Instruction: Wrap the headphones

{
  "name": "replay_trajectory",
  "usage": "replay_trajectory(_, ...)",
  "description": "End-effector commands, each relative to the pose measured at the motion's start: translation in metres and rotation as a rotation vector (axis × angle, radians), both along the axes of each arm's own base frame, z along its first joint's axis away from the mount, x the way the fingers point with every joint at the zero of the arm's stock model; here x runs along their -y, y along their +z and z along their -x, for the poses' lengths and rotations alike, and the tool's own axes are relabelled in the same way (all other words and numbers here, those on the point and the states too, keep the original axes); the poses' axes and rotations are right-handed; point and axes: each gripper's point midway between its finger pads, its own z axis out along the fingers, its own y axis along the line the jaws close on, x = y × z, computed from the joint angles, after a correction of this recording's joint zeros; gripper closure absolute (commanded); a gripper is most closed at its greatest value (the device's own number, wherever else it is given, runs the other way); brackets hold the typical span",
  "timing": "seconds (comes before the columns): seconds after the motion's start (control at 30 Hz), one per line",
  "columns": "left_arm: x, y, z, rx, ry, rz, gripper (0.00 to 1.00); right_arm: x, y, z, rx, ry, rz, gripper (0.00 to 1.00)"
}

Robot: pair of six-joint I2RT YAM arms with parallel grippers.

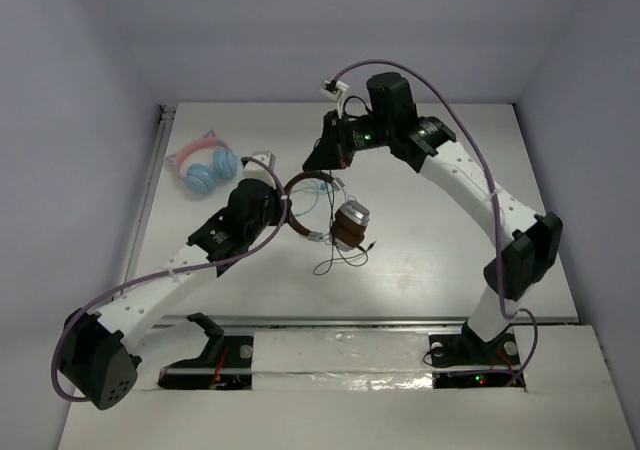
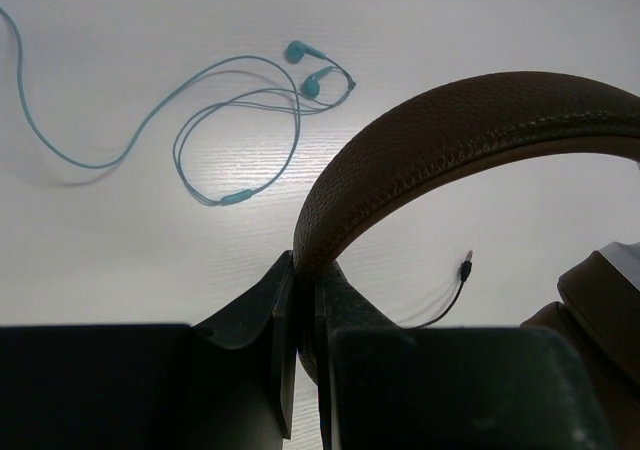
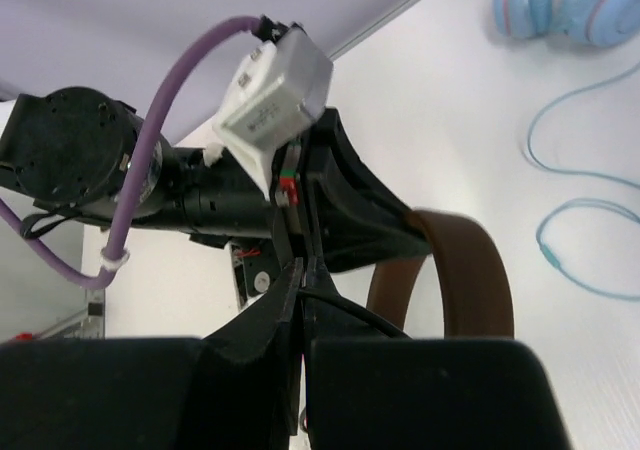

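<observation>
The headphones (image 1: 335,220) have a brown headband (image 2: 450,120), brown ear pads (image 2: 600,310) and silver cups, and are held above the table. My left gripper (image 1: 290,207) is shut on the headband, which passes between its jaws in the left wrist view (image 2: 305,305). My right gripper (image 1: 320,158) is just behind the headband, shut on the thin black cable (image 3: 365,317) in the right wrist view (image 3: 305,295). The rest of the cable hangs in loops below the ear cup (image 1: 340,255), and its plug (image 2: 467,260) is free over the table.
Thin teal earbuds (image 2: 250,120) lie on the white table under the headband. Pink-and-blue cat-ear headphones (image 1: 205,165) lie at the back left and show in the right wrist view (image 3: 560,5). The two grippers are close together.
</observation>
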Motion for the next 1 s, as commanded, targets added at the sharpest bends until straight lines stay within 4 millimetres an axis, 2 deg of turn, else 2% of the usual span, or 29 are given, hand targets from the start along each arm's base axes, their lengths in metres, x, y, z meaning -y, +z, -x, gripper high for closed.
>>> replay_trajectory(0.0, 0.017, 0.029, -0.004, 0.067, -0.044, 0.062, 1.00, -0.008, 0.020, 0.015, 0.040, 0.167, -0.051, 1.00)
replay_trajectory(0.03, 0.017, 0.031, -0.005, 0.069, -0.046, 0.064, 1.00, -0.013, 0.010, 0.009, 0.016, 0.170, -0.041, 1.00)
replay_trajectory(0.13, 0.013, 0.035, -0.006, 0.080, -0.020, 0.069, 1.00, -0.019, 0.007, 0.001, -0.001, 0.162, -0.041, 1.00)
replay_trajectory(0.17, 0.011, 0.041, -0.005, 0.096, -0.013, 0.077, 1.00, -0.019, 0.006, -0.008, 0.001, 0.141, -0.050, 1.00)
replay_trajectory(0.23, 0.003, 0.044, -0.003, 0.095, 0.010, 0.062, 1.00, -0.013, 0.007, -0.021, -0.032, 0.099, -0.074, 1.00)
replay_trajectory(0.27, 0.001, 0.048, -0.002, 0.097, 0.015, 0.059, 1.00, -0.011, 0.020, -0.027, -0.002, 0.092, -0.120, 1.00)
replay_trajectory(0.3, -0.007, 0.044, 0.000, 0.079, 0.046, 0.027, 1.00, 0.000, 0.013, -0.040, -0.033, 0.051, -0.129, 1.00)
replay_trajectory(0.33, -0.013, 0.042, 0.001, 0.070, 0.065, 0.009, 1.00, 0.006, 0.017, -0.042, -0.086, 0.029, -0.152, 1.00)
replay_trajectory(0.37, -0.017, 0.047, 0.001, 0.070, 0.083, -0.007, 1.00, 0.010, 0.030, -0.045, -0.038, 0.039, -0.212, 1.00)
replay_trajectory(0.4, -0.027, 0.043, 0.003, 0.053, 0.109, -0.053, 1.00, 0.027, 0.027, -0.044, -0.058, 0.009, -0.234, 1.00)
replay_trajectory(0.43, -0.030, 0.042, 0.004, 0.048, 0.110, -0.073, 1.00, 0.035, 0.035, -0.042, -0.105, -0.010, -0.276, 1.00)
replay_trajectory(0.47, -0.031, 0.047, 0.005, 0.051, 0.103, -0.084, 1.00, 0.042, 0.051, -0.037, -0.041, 0.014, -0.339, 1.00)
replay_trajectory(0.5, -0.040, 0.040, 0.008, 0.025, 0.115, -0.146, 1.00, 0.052, 0.063, -0.027, -0.032, 0.023, -0.377, 0.99)
replay_trajectory(0.53, -0.047, 0.039, 0.009, 0.018, 0.130, -0.183, 1.00, 0.058, 0.051, -0.019, -0.173, 0.022, -0.395, 0.98)
replay_trajectory(0.57, -0.052, 0.042, 0.009, 0.019, 0.142, -0.209, 1.00, 0.065, 0.064, -0.011, -0.094, 0.055, -0.456, 0.98)
replay_trajectory(0.63, -0.053, 0.039, 0.012, 0.017, 0.108, -0.252, 1.00, 0.069, 0.065, 0.003, -0.148, 0.074, -0.506, 0.95)
replay_trajectory(0.7, -0.047, 0.036, 0.017, 0.002, 0.051, -0.251, 1.00, 0.074, 0.064, 0.006, -0.177, 0.080, -0.537, 0.93)
replay_trajectory(0.73, -0.048, 0.036, 0.018, 0.002, 0.049, -0.256, 1.00, 0.077, 0.065, 0.012, -0.279, 0.096, -0.557, 0.92)
replay_trajectory(0.77, -0.050, 0.033, 0.018, 0.002, 0.044, -0.277, 1.00, 0.089, 0.068, 0.026, -0.196, 0.141, -0.621, 0.85)
replay_trajectory(0.8, -0.050, 0.033, 0.018, 0.012, 0.041, -0.282, 1.00, 0.097, 0.069, 0.035, -0.196, 0.169, -0.652, 0.81)
replay_trajectory(0.83, -0.050, 0.031, 0.018, 0.013, 0.030, -0.291, 1.00, 0.105, 0.074, 0.046, -0.298, 0.208, -0.676, 0.78)
replay_trajectory(0.87, -0.050, 0.026, 0.019, 0.006, 0.019, -0.309, 1.00, 0.112, 0.069, 0.053, -0.276, 0.237, -0.709, 0.74)
replay_trajectory(0.97, -0.051, 0.018, 0.015, -0.016, 0.021, -0.342, 1.00, 0.114, 0.063, 0.063, -0.284, 0.220, -0.691, 0.70)
